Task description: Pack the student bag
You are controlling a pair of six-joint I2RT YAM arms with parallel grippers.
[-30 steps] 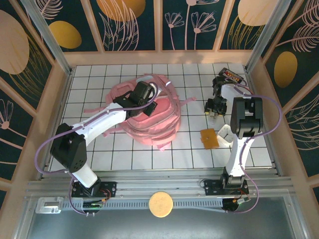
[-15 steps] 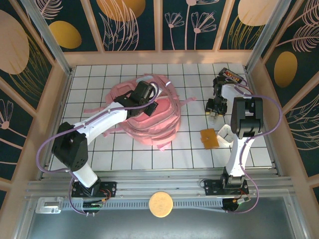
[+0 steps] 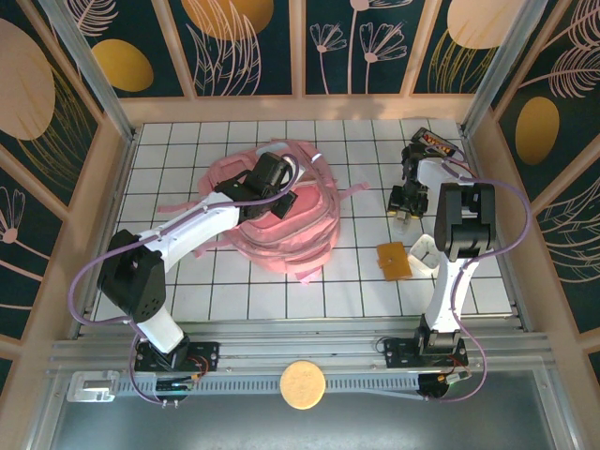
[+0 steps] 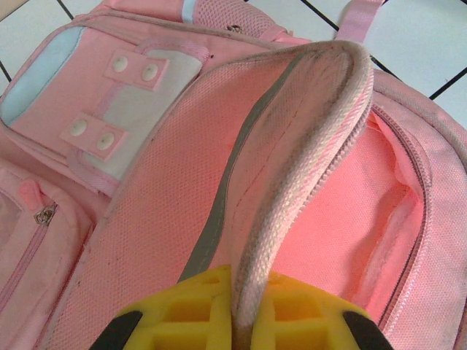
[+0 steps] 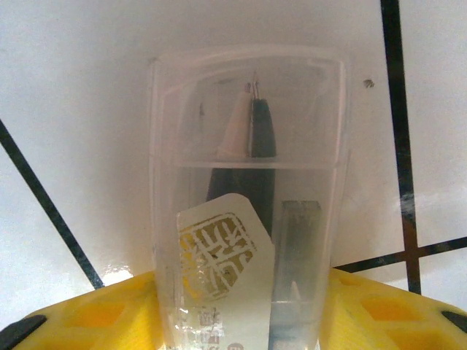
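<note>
Stillness on the table point(image 3: 281, 291), near enough: against the overhead view of a second ago almost nothing has shifted. The student bag point(image 3: 281, 239) lies where it lay, left of centre on the white tiles, flat, straps splayed out around it. The left arm is still stretched across it from the near-left corner, with only the faintest change at its elbow.

Over on the wrist camera, the left gripper point(image 4: 248, 295) is clamped tight, its yellow fingers point(image 4: 190, 310) pinching the pale corded edge point(image 4: 306, 168) of the bag's flap. That edge rises in an arch away from the fingers, and the pink lining of the open compartment shows to its right. To the left is a front pocket with a pale panel and snap tabs.

On the right side, the right gripper point(image 5: 244, 310) hangs over the far-right tiles, the same spot as before, well apart from the bag. Its wrist view shows a clear plastic case point(image 5: 248, 146) lying on the tiles between the yellow fingers point(image 5: 95, 317). Both pads sit right against its side walls, so the hand is half-closed around the case. Dark pens and a printed slip show through the plastic.

Nearer the arm bases, the orange card point(image 3: 393, 260) lies flat just beside the right arm, unmoved.
</note>
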